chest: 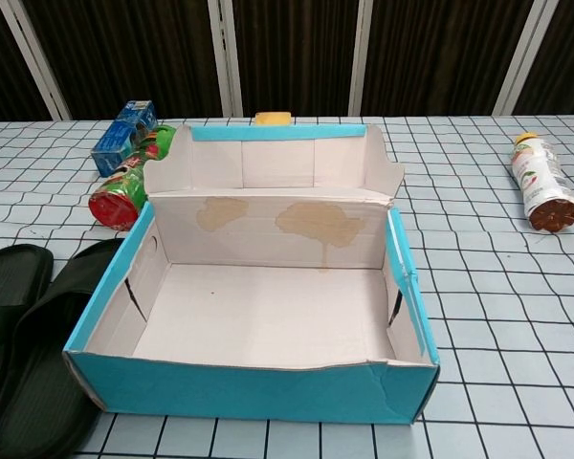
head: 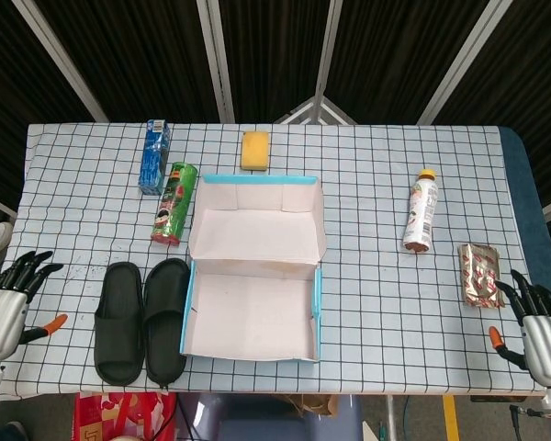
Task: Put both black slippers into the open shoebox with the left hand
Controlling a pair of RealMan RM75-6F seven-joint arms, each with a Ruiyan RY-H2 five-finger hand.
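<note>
Two black slippers lie side by side on the checked cloth, left of the box: the outer slipper (head: 120,321) (chest: 2,304) and the inner slipper (head: 167,316) (chest: 48,368), which lies close against the box wall. The open blue shoebox (head: 250,314) (chest: 253,387) is empty, its lid folded back. My left hand (head: 7,306) hangs open at the table's left edge, well left of the slippers. My right hand (head: 540,324) is open at the right edge. Neither hand shows in the chest view.
A green snack can (head: 174,203) and a blue carton (head: 154,156) lie behind the slippers. A yellow sponge (head: 254,150) sits at the back. On the right lie a bottle (head: 421,213) and a foil packet (head: 479,275).
</note>
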